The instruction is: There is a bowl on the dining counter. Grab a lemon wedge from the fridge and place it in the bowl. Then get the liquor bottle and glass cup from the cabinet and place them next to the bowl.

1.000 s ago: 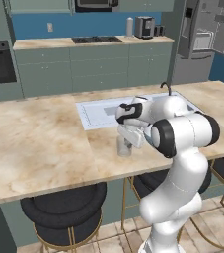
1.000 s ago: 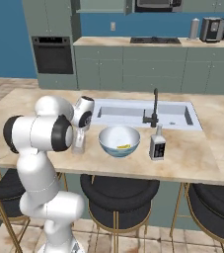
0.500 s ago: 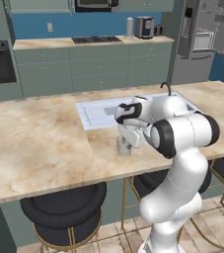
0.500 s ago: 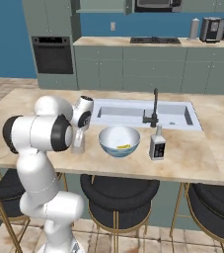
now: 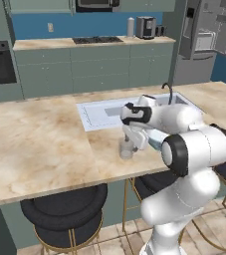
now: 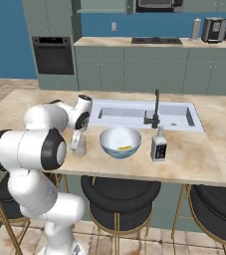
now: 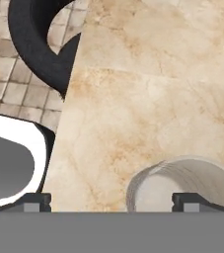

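My fingers are spread wide, released; the glass cup stands on the dining counter at one tip, only one side of it between them.

Glass cup upright – left of bowl

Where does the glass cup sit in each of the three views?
Left base view: the glass cup stands on the dining counter near its front edge, just below the robot's hand.
Right base view: it stands left of the bowl, partly behind the hand.
Hand view: its rim curves at bottom right, with one of the fingers in front of it.
Shared landmark: the dining counter's front edge.
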### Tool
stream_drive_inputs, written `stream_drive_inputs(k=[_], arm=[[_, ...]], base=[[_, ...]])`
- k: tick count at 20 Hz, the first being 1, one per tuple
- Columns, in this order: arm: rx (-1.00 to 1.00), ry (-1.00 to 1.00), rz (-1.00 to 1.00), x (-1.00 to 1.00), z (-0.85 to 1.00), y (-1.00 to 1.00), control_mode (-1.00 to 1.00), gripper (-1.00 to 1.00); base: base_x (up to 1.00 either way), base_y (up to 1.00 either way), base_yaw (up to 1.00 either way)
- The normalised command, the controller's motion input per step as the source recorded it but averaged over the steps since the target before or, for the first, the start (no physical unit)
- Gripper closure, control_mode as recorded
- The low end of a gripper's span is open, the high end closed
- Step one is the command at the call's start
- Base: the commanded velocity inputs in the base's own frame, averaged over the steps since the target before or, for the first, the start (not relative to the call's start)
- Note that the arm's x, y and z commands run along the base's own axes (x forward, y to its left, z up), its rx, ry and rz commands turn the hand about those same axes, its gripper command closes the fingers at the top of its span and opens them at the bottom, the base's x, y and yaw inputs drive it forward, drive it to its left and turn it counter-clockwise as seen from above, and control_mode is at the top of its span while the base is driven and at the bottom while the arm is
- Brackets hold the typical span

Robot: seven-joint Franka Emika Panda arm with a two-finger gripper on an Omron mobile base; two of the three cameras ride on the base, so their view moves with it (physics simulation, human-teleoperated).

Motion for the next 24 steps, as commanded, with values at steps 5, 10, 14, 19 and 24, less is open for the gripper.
stream_drive_inputs(k=[5, 10, 14, 19, 24], arm=[[0.0, -0.15, -0.06, -0.74, 0.65, -0.02, -1.0, -1.0], [0.03, -0.18, -0.07, -0.89, 0.74, -0.05, -1.0, -1.0], [0.06, -0.21, -0.06, -1.0, 0.89, -0.01, -1.0, -1.0], [0.06, -0.23, -0.06, -1.0, 0.82, 0.0, -1.0, -1.0], [0.03, -0.22, -0.06, -0.89, 0.78, 0.0, -1.0, -1.0]], base=[[0.0, 0.0, 0.0], [0.0, 0.0, 0.0], [0.0, 0.0, 0.0], [0.0, 0.0, 0.0], [0.0, 0.0, 0.0]])
